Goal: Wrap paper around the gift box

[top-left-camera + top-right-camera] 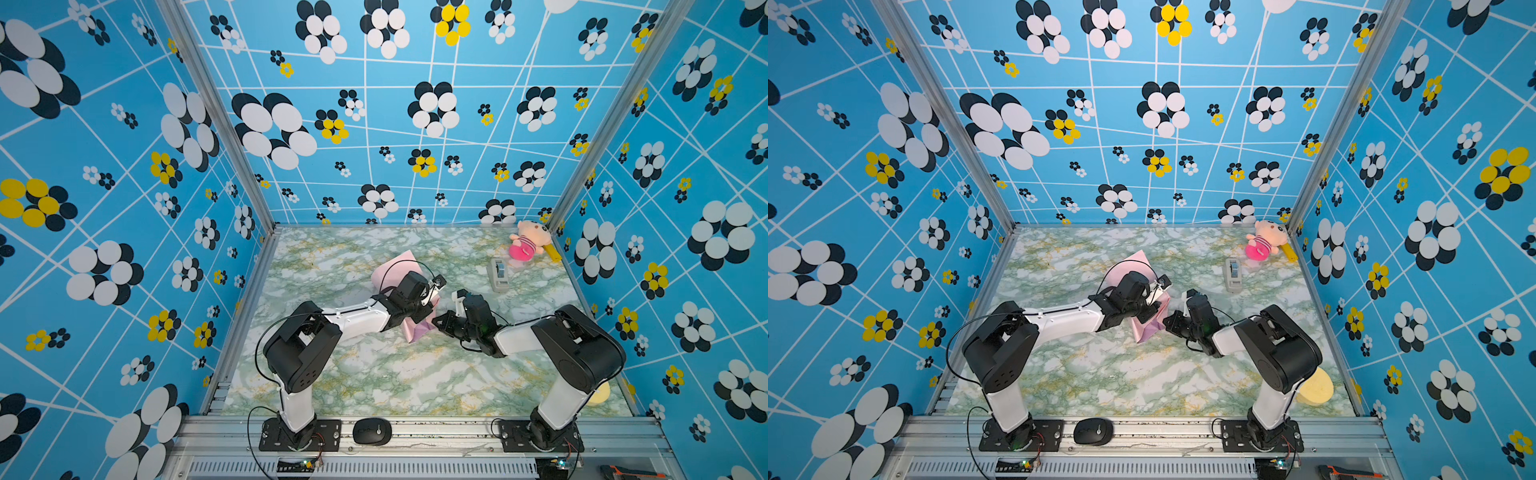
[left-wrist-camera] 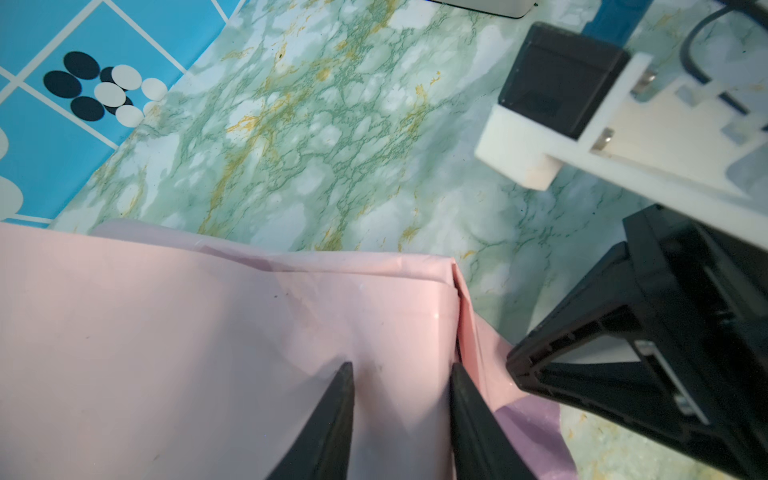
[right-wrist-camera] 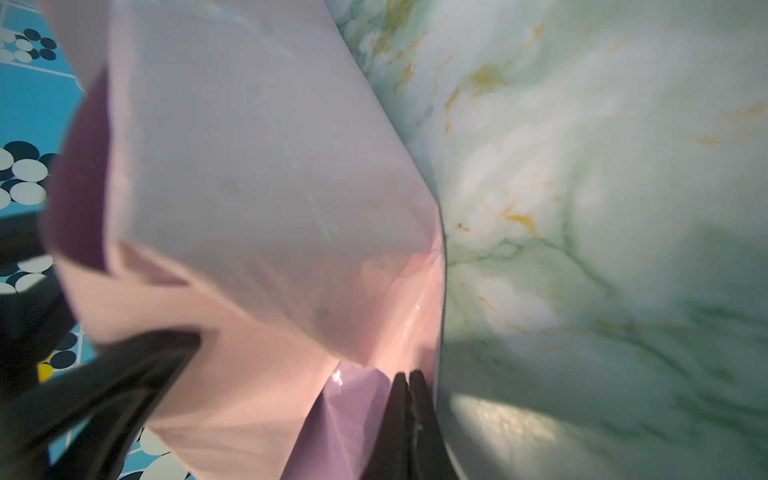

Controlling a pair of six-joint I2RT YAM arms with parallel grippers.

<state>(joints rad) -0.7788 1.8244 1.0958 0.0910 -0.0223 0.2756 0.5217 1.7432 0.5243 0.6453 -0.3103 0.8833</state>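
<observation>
1. Two stages look done. The paper (image 1: pixel 395 266) is drawn up into a bundle at the middle of the surface (image 1: pixel 374 374), with its pale pink face outward. The gift box shows in no view. I judge it sits inside, because the paper (image 2: pixel 208 332) turns a squared corner in the left wrist view.
2. Much is left, I judge. The near end of the bundle gapes with its lilac face showing, and no tape is visible on any seam. The tape dispenser (image 1: pixel 498 274) stands well apart at the far right, near a plush toy (image 1: pixel 528 243).
3. The left gripper (image 2: pixel 401 368) has its fingers narrowly parted, tips down on the pink top of the bundle. One fingertip is just beside the folded edge. They press on the paper rather than pinch it.
4. The right gripper (image 3: pixel 409 376) has its fingers closed together at the right edge of the paper's near end. I cannot tell whether a layer is caught between them.
5. Both top views give the layout. The bundle (image 1: pixel 1133 264) lies between the two grippers, with the dispenser and toy beyond, but the arms hide the fingertips there. Only the left wrist view shows the gap between the left fingers and the crisp corner. Only the right wrist view, which is blurred, shows the loose flap (image 3: pixel 249 166) curling open above the shut fingers.
</observation>
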